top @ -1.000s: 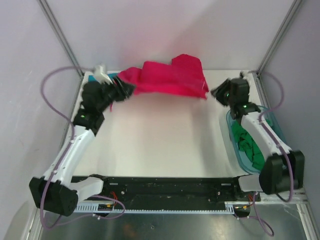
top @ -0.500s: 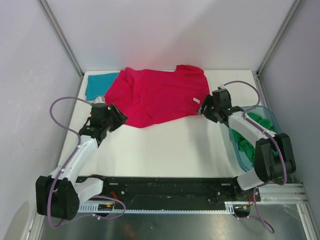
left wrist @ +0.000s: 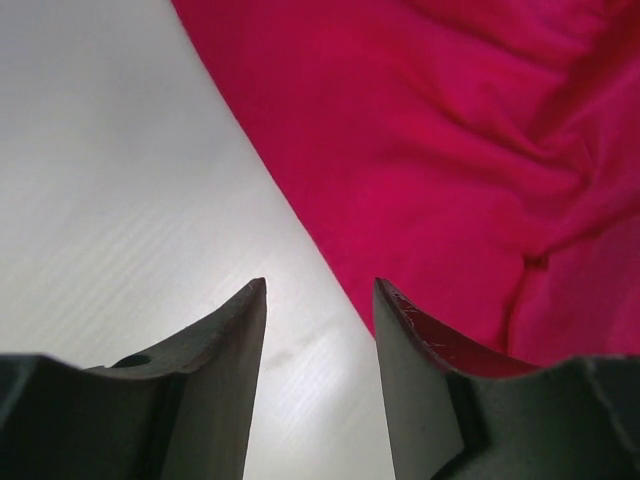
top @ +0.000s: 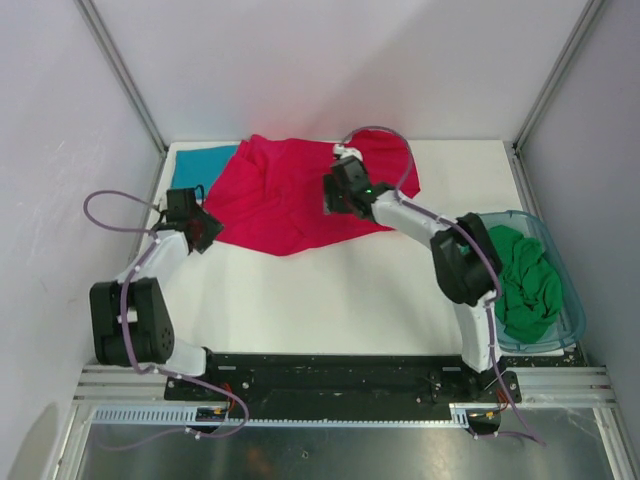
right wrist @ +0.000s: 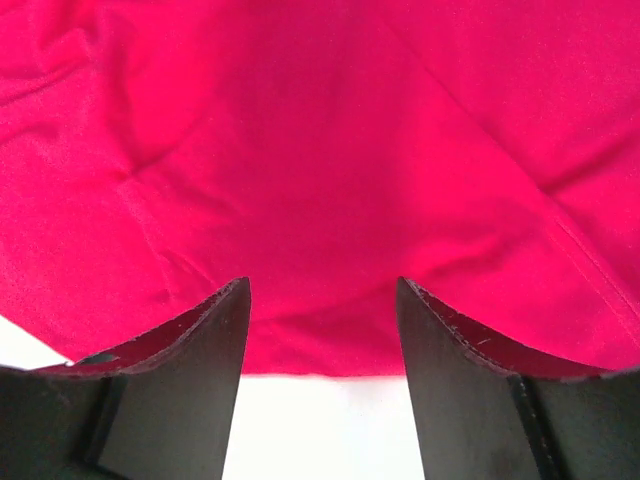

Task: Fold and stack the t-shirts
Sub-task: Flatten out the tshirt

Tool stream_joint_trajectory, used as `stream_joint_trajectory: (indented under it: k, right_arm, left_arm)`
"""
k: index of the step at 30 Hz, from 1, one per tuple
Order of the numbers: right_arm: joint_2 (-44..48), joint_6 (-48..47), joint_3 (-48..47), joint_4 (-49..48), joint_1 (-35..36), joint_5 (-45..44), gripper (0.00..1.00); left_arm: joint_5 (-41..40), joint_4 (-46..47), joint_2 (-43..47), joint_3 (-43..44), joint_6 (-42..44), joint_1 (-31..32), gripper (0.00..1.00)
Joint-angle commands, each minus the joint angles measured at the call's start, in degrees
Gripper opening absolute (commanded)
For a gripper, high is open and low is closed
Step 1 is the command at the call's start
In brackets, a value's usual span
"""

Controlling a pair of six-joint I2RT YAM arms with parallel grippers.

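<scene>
The crimson-red t-shirt (top: 290, 195) lies spread and wrinkled at the back middle of the table. It fills the right wrist view (right wrist: 320, 150) and the right side of the left wrist view (left wrist: 450, 150). My left gripper (top: 205, 230) is open and empty just off the shirt's left edge, with bare table between its jaws (left wrist: 320, 290). My right gripper (top: 332, 198) is open and empty over the shirt near its front hem (right wrist: 322, 290). The teal-blue t-shirt (top: 198, 165) lies at the back left, partly under the red one. The bright green t-shirt (top: 525, 280) is bunched in the tub.
A see-through blue-green plastic tub (top: 575, 315) stands at the right edge and holds the green shirt. White table (top: 330, 290) lies in front of the red shirt. Grey walls and metal posts close in the back and sides.
The red shirt dropped from lifted to lying spread on the table. Both grippers let go of its corners. The right gripper moved left over the shirt; the left drew back to the left.
</scene>
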State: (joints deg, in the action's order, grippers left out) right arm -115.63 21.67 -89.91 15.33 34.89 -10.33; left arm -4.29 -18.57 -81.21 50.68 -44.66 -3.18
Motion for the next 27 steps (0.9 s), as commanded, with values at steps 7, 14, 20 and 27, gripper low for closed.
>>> stream_joint_trajectory:
  k: [7, 14, 20, 27]
  right_arm:
    - [-15.6, -8.7, -23.5, 9.7, 7.2, -3.4, 0.64]
    - [-18.7, -9.7, -24.8, 11.6, 9.8, -3.6, 0.65]
    - [-19.3, -9.5, -23.7, 12.1, 10.2, -3.3, 0.66]
    - [-19.1, -10.7, -23.7, 12.4, 12.0, -5.2, 0.67]
  left_arm:
    - [-0.8, 1.4, -9.8, 7.7, -0.4, -6.5, 0.50]
    - [-0.8, 1.5, -10.3, 8.2, 0.0, -7.8, 0.49]
    - [-0.2, 1.6, -10.3, 8.3, -0.1, -8.2, 0.47]
    - [-0.4, 1.6, -9.7, 7.7, 0.2, -8.2, 0.47]
